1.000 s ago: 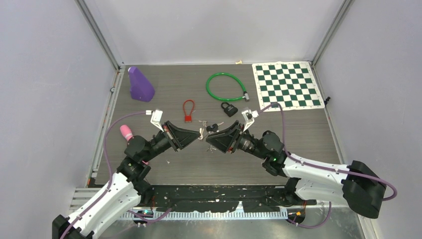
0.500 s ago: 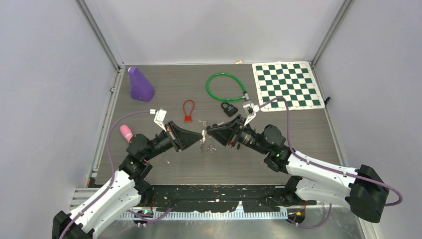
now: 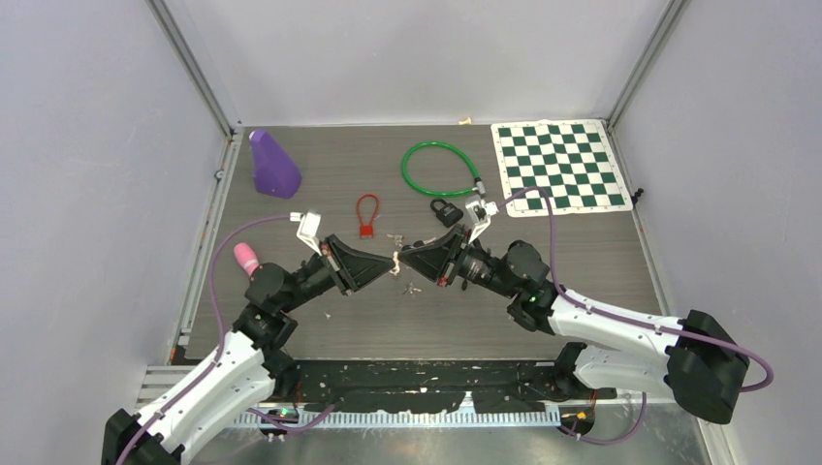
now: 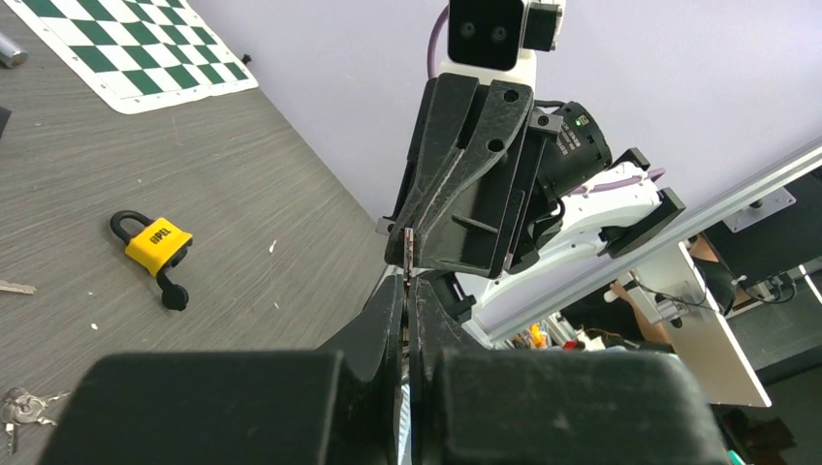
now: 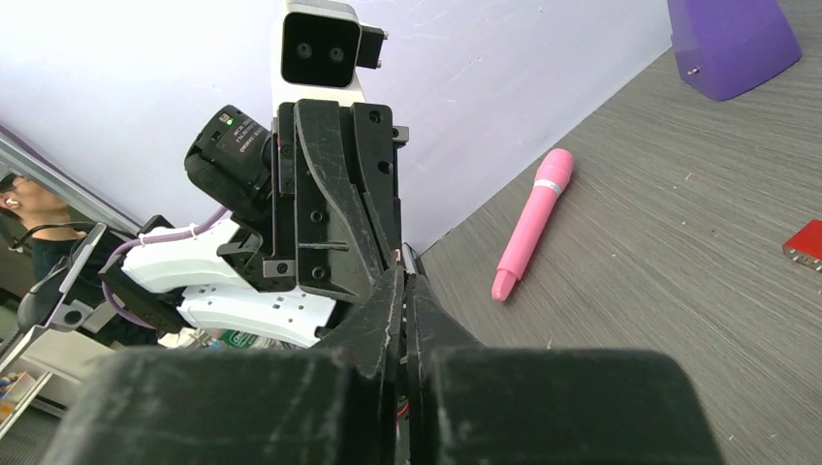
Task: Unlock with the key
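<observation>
Above the middle of the table, the left gripper pinches shut on the small key while the closed right gripper touches it, grip uncertain; light, stiff and slick, the key likely wants holding by its flat head, blade free for the padlock.

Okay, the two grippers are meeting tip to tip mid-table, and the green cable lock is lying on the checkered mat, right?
Not quite. The left gripper and right gripper do meet tip to tip, but the green cable lock lies on the bare table just left of the checkered mat, not on it, as the top external view shows.
</observation>
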`<control>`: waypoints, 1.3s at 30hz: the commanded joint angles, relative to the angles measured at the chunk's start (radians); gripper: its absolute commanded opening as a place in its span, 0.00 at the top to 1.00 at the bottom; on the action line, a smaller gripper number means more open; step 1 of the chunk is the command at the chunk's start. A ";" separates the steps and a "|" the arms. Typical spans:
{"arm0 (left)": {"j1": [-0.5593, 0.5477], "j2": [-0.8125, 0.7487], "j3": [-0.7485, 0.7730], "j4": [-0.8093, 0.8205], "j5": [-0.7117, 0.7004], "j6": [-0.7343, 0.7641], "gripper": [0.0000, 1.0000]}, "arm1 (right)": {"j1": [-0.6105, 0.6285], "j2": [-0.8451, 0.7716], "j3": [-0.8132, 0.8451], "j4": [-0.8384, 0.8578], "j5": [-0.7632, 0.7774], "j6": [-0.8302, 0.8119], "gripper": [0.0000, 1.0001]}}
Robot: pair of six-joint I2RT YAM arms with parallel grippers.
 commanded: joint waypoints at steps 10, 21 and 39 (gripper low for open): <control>-0.002 -0.023 -0.079 0.201 -0.146 -0.127 1.00 | -0.002 -0.077 -0.055 0.023 0.096 0.050 0.95; -0.001 -0.053 -0.117 0.227 -0.228 -0.144 1.00 | -0.002 -0.099 -0.074 -0.029 0.110 0.059 0.94; -0.002 0.041 -0.012 0.196 0.027 -0.070 1.00 | -0.068 -0.092 0.380 -0.657 -0.092 -0.223 0.54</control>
